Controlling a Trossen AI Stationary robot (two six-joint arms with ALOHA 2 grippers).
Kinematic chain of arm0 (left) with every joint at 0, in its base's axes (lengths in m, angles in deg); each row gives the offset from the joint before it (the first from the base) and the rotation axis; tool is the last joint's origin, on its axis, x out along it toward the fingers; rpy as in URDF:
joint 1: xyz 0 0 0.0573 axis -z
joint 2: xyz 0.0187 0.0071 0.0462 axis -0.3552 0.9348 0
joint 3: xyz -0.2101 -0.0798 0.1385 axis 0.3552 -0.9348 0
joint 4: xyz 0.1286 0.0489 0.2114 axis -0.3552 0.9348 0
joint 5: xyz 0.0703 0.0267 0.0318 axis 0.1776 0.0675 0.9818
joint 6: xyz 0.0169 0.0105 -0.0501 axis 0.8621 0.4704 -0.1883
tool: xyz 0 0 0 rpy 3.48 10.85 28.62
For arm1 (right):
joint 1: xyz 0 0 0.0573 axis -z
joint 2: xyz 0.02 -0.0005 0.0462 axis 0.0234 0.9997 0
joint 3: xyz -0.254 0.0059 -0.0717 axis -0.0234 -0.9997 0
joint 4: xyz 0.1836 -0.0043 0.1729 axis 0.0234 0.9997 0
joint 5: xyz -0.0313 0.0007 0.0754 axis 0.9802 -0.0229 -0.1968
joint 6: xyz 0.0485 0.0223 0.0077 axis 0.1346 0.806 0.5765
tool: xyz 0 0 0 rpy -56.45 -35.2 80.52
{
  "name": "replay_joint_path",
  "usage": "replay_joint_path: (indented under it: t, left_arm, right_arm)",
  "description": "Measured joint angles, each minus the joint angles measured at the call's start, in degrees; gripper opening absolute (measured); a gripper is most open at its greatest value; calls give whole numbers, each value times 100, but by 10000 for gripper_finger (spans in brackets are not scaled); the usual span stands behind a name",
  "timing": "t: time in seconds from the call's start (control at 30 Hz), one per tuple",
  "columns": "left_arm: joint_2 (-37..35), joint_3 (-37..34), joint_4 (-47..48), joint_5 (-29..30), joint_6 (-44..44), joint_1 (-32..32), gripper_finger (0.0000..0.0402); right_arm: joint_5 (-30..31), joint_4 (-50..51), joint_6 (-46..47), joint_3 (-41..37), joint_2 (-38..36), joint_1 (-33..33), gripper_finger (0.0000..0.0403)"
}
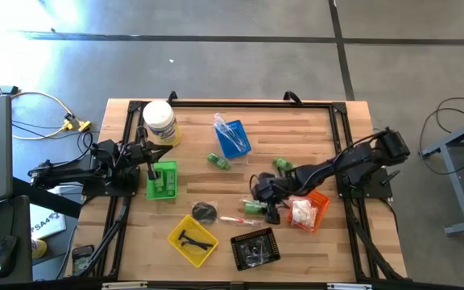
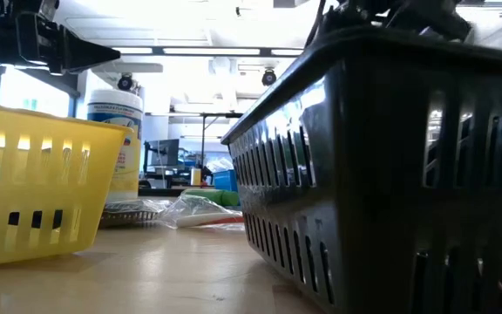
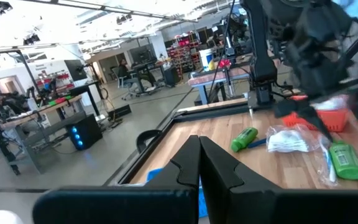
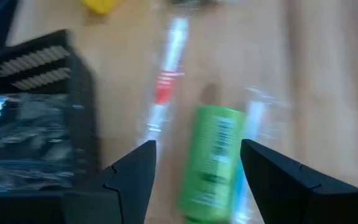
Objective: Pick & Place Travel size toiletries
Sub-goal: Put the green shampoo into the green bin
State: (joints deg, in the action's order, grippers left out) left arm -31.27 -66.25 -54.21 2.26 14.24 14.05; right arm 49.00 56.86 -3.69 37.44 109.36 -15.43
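My right gripper [image 1: 263, 201] is open and low over the table's middle. In the right wrist view its fingers [image 4: 135, 174] stand on either side of a small green bottle [image 4: 211, 163] that lies on the wood beside a wrapped toothbrush with a red band [image 4: 165, 84]. That bottle [image 1: 252, 207] and toothbrush [image 1: 232, 219] also show from above. Two more green bottles [image 1: 219, 161] [image 1: 283, 165] lie farther back. My left gripper [image 3: 197, 165] is shut, over the green tray [image 1: 162, 180] at the table's left.
An orange tray with white sachets [image 1: 308, 211] sits right of my right gripper. A black tray [image 1: 254, 247] and a yellow tray with black T-pieces [image 1: 192, 239] stand at the near edge. A blue tray [image 1: 232, 137] and a white tub [image 1: 159, 122] stand farther back. A dark round piece [image 1: 205, 212] lies on the wood.
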Motion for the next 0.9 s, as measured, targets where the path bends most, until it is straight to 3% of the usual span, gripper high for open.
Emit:
replay_joint_path:
  t: [0.1, 0.37, 0.73, 0.9]
  left_arm:
    - [0, 0, 2, -7, -4, -2, 0]
    - [2, 0, 117, -11, -175, 0, 0]
    - [2, 0, 153, -11, -261, 0, 0]
    - [2, 0, 156, -11, -262, 0, 0]
  right_arm:
    - [-20, -104, 89, 1, 284, -133, 227]
    - [610, -98, 249, 21, 524, -253, 227]
    - [522, -105, 250, 21, 570, -253, 227]
    - [601, 383, 234, 27, 778, -238, 227]
